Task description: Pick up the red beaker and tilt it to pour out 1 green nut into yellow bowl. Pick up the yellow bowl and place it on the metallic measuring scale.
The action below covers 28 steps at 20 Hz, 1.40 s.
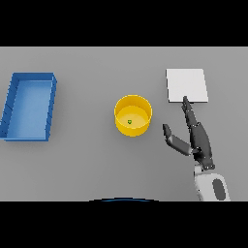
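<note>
Blue tray (29, 106) left, well apart from bowl (133, 115).

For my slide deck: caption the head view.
Right hand open beside yellow bowl holding a green nut, metallic scale ahead.

The table (97, 164) is plain grey, and the bowl (121, 109) on it is bright yellow with a small green nut (130, 121) inside. The tray (48, 104) is blue, paler on its floor, while the scale (187, 85) is a flat light grey-white square. The right hand (198, 140) is dark grey on a white and grey arm (213, 189).
</note>
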{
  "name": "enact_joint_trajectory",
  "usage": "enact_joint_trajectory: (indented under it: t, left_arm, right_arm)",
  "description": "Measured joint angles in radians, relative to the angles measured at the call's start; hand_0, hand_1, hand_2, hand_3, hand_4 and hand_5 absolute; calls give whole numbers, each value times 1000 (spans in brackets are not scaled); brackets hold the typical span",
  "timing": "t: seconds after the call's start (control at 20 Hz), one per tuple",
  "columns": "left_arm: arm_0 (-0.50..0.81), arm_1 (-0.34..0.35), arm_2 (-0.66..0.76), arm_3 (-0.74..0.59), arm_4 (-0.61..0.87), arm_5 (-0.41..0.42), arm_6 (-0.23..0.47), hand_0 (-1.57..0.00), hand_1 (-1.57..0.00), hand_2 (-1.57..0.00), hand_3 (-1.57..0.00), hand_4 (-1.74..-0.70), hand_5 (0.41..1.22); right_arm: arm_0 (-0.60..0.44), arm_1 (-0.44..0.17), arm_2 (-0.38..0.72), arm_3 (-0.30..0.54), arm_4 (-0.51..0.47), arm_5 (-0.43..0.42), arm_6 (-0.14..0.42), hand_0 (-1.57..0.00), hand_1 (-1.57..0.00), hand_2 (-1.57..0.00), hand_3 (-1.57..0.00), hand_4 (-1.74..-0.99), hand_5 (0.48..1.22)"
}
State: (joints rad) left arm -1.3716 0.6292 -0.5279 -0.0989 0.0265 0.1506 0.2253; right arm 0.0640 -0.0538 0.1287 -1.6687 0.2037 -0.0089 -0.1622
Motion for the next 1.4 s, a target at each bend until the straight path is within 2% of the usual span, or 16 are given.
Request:
enact_joint_trajectory:
  t: [0.25,0.3,0.5,0.7,0.8,0.85,0.9,0.95,1.0,1.05,1.1,1.15,1.2,1.25,1.3,1.4]
  left_arm:
    - [200,28,47,-173,150,80,74,-1571,-1571,-1571,-1374,-1741,1221]
    - [249,37,49,-234,175,101,87,-1571,-1571,-1571,-1374,-1741,1221]
    - [459,93,39,-513,267,210,199,-1571,-1571,-1571,-1389,-1741,1221]
    - [611,127,-7,-755,317,335,304,-1571,-1571,-1571,-1383,-1741,1221]
    - [678,147,-29,-841,341,370,335,-1571,-1571,-1571,-1384,-1741,1076]
    - [699,157,-43,-884,356,381,349,-1571,-1571,-1571,-1374,-1740,1008]
    - [701,164,-48,-897,380,366,365,-1571,-1571,-1571,-1366,-1735,955]
    - [719,180,-63,-927,400,347,371,-1571,-1571,-1571,-1407,-1661,888]
    - [736,212,-77,-967,416,323,381,-1571,-1571,-1571,-1368,-1493,827]
    - [756,229,-83,-1004,437,306,358,-1571,-1545,-1489,-1238,-1311,774]
    - [764,252,-101,-1033,430,264,339,-1495,-1380,-1311,-1098,-1155,740]
    - [772,267,-108,-1053,429,223,301,-1253,-1104,-1049,-884,-1031,714]
    - [791,271,-106,-1067,450,178,263,-1003,-883,-839,-707,-933,697]
    - [792,285,-96,-1071,472,138,255,-802,-706,-671,-565,-870,682]
    - [795,292,-94,-1078,487,110,256,-641,-565,-536,-452,-823,667]
    - [785,307,-120,-1070,457,75,273,-410,-361,-343,-289,-762,651]
  right_arm:
    - [-1,-15,2,-1,26,-10,2,1,1,1,1,-1194,703]
    - [-11,-14,-1,2,23,-11,16,1,1,1,1,-1199,707]
    - [10,-12,6,7,31,-11,-22,1,1,1,1,-1202,699]
    - [-16,-13,-2,19,26,-14,3,1,1,1,1,-1186,687]
    - [-9,-15,-4,10,18,-9,-5,1,1,1,1,-1170,683]
    - [-17,-13,-2,2,17,-10,12,1,1,1,1,-1169,680]
    - [-20,-10,-2,3,17,-12,12,1,1,1,1,-1168,679]
    - [-25,-13,-7,17,16,-11,21,1,1,1,1,-1165,678]
    - [-19,-18,-6,17,20,-11,13,1,1,1,1,-1165,675]
    - [-9,-13,1,15,24,-11,0,1,1,1,1,-1163,671]
    - [-25,-12,-4,23,28,-20,20,1,1,1,1,-1159,669]
    - [-13,-16,-3,22,26,-14,5,1,1,1,1,-1161,669]
    - [-5,-20,0,19,28,-11,-20,1,1,1,1,-1162,671]
    - [-7,-14,5,9,27,-11,-13,1,1,1,1,-1156,673]
    - [-19,-10,1,22,24,-15,8,1,1,1,1,-1151,677]
    - [1,-19,0,7,23,-11,-21,1,1,1,1,-1145,685]
